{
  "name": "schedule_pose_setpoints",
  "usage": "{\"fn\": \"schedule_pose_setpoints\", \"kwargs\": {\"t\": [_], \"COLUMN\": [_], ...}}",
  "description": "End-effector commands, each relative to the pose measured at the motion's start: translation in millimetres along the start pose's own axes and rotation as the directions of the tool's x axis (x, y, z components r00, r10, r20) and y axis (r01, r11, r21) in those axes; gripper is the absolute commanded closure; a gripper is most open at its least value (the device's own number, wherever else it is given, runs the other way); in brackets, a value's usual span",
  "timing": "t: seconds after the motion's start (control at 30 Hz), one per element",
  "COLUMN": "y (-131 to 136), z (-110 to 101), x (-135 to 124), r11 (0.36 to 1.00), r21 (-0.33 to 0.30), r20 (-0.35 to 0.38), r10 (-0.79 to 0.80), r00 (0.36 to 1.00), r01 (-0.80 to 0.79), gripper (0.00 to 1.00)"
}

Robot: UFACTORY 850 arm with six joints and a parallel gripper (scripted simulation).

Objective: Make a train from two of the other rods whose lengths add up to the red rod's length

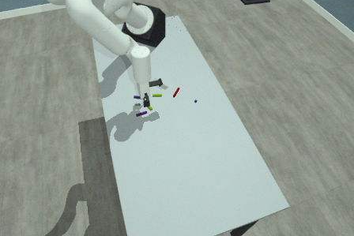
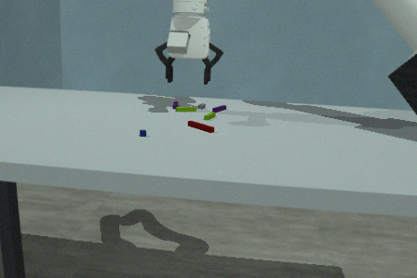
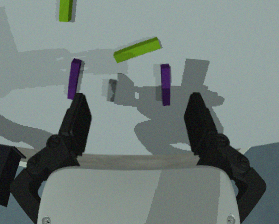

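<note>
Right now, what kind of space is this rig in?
Likely a bare test room: one long white table on a wood-plank floor, a plain blue wall, and a few small coloured rods like the red rod.

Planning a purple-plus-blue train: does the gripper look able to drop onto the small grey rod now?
Probably yes: the gripper hangs open and empty above the grey rod, and nothing covers it, though purple rods flank it.

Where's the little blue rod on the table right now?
In the top view the blue rod lies alone on the table, right of the red rod, apart from the cluster under the open pincer.
</note>
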State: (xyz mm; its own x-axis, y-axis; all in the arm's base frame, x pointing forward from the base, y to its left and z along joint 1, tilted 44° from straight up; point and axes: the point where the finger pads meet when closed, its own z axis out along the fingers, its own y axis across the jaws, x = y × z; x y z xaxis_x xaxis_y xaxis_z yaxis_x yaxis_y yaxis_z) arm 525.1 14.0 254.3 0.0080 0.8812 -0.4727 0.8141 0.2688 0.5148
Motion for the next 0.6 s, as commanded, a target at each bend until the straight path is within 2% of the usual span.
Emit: {"fn": "schedule_pose_setpoints", "kwargs": {"t": [0.0,0.43,0.57], "y": [0.5,0.5,0.9], "z": [-0.3,-0.3,-0.7], "x": [0.0,0.0,-0.2], "r11": [1.000,1.000,0.993], "r21": [-0.001,-0.001,-0.001], "r20": [0.000,0.000,0.000], "r10": [0.000,0.002,0.122], "r00": [1.000,1.000,0.993], "r01": [0.000,-0.002,-0.122], "gripper": [0.00,0.00,0.00]}}
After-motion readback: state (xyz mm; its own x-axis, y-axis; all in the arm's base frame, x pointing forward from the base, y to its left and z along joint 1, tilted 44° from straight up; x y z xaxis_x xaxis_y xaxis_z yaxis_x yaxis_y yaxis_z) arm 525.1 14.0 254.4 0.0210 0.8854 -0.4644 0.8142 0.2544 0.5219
